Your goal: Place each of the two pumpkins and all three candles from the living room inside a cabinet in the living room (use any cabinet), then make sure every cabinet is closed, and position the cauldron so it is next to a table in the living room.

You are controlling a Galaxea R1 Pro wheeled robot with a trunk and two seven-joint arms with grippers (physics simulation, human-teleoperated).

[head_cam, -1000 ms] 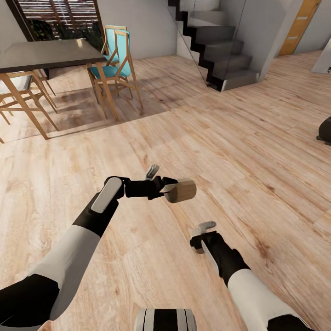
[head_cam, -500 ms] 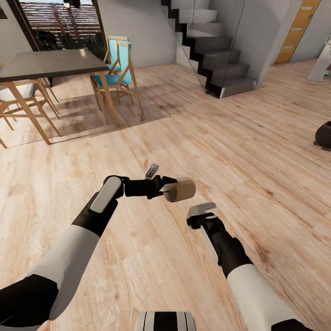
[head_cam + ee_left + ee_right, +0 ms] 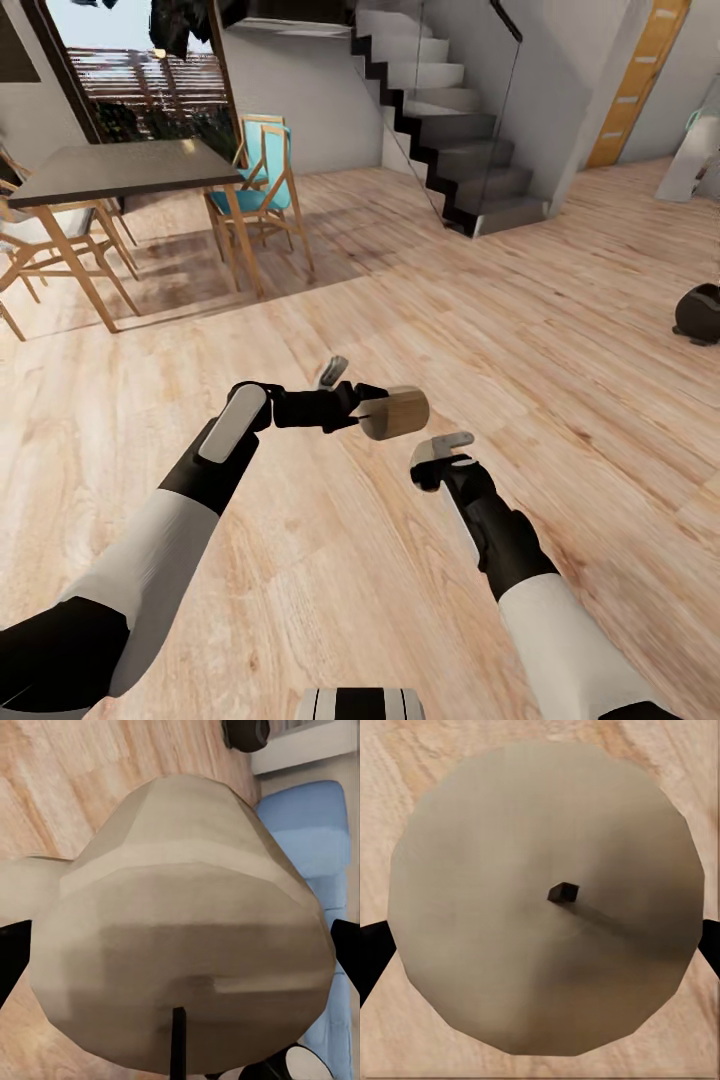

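Observation:
My left gripper is shut on a tan candle, held sideways above the plank floor. In the left wrist view that candle bulks between the dark fingers. My right gripper hangs just right of and below it. The right wrist view looks down on the round top and short wick of a second candle, clamped between the fingers. The black cauldron sits on the floor at the far right, and the cauldron also peeks past the candle in the left wrist view. Pumpkins, cabinet and the low glass table are out of view.
A dark-topped dining table with wooden legs and a teal chair stand at the back left. A dark staircase rises at the back centre, with an orange door to its right. A blue sofa lies beyond the candle.
The whole picture has slid downward, so the camera has moved. My right gripper has risen and come forward, closer to the candle in my left gripper. The left arm has held its pose.

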